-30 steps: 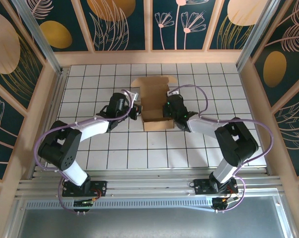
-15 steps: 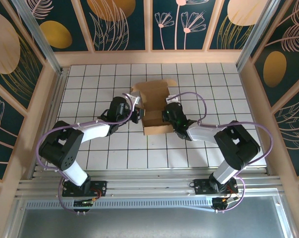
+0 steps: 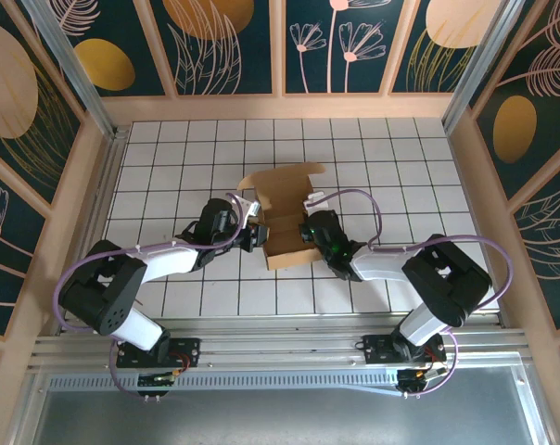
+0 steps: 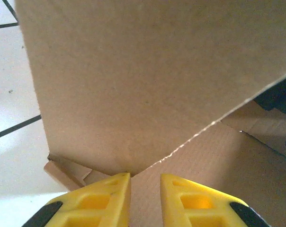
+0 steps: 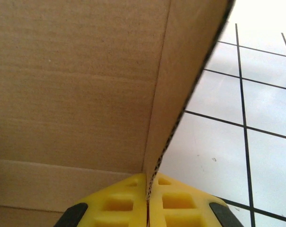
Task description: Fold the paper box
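The paper box (image 3: 282,206), plain brown cardboard with raised walls and an open back flap, sits mid-table, turned slightly. My left gripper (image 3: 255,233) is at its left wall. In the left wrist view the yellow fingers (image 4: 110,194) stand a little apart at the gripper (image 4: 145,178), open, with the box's wall (image 4: 133,85) just ahead and a slanting panel edge past them. My right gripper (image 3: 306,231) is at the box's right wall. In the right wrist view this gripper (image 5: 147,178) is shut on the thin edge of that wall (image 5: 176,94), and the box's inside (image 5: 72,80) lies to the left.
White tiled table (image 3: 243,287) with black grid lines, fenced by a wooden rim (image 3: 280,107) and patterned panels. Bare tiles lie on all sides of the box. Purple cables (image 3: 354,195) loop over both arms.
The box and both grippers have come nearer to the arm bases, and the box has turned slightly. My left gripper's fingers have parted from shut. The right gripper keeps its grip on the wall.
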Action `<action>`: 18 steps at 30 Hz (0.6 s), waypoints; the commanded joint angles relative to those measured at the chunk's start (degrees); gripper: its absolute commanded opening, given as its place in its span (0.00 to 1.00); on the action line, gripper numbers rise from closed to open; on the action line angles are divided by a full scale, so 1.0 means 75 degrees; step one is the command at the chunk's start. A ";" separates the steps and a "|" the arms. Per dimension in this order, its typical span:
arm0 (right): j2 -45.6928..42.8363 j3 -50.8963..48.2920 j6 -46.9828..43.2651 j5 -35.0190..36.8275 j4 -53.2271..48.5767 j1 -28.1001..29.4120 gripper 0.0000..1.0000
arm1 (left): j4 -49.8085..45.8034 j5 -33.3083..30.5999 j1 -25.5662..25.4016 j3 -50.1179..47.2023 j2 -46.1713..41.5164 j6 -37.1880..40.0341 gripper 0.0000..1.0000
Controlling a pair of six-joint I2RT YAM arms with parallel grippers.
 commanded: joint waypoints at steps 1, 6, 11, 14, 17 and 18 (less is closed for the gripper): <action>-0.0131 -0.0370 -0.0448 0.0398 0.0028 0.0244 0.08 | -0.0182 -0.0099 -0.0044 -0.0203 -0.0540 -0.0028 0.25; -0.0327 -0.0855 -0.1233 0.1068 0.0821 0.0353 0.08 | -0.0064 -0.0779 -0.0053 -0.0793 -0.1777 -0.0150 0.31; -0.0433 -0.1184 -0.1683 0.1016 0.1472 0.0387 0.08 | -0.0110 -0.0898 -0.0053 -0.1359 -0.3111 -0.0272 0.42; -0.0450 -0.1169 -0.1650 0.1155 0.1489 0.0478 0.09 | -0.0347 -0.0902 -0.0053 -0.1484 -0.3821 -0.0426 0.45; -0.0552 -0.1298 -0.1599 0.1090 0.1755 0.0574 0.14 | -0.0452 -0.1169 -0.0050 -0.1483 -0.4612 -0.0838 0.48; -0.0572 -0.1330 -0.1560 0.1110 0.1790 0.0598 0.17 | -0.0527 -0.1349 -0.0053 -0.1408 -0.4834 -0.0989 0.49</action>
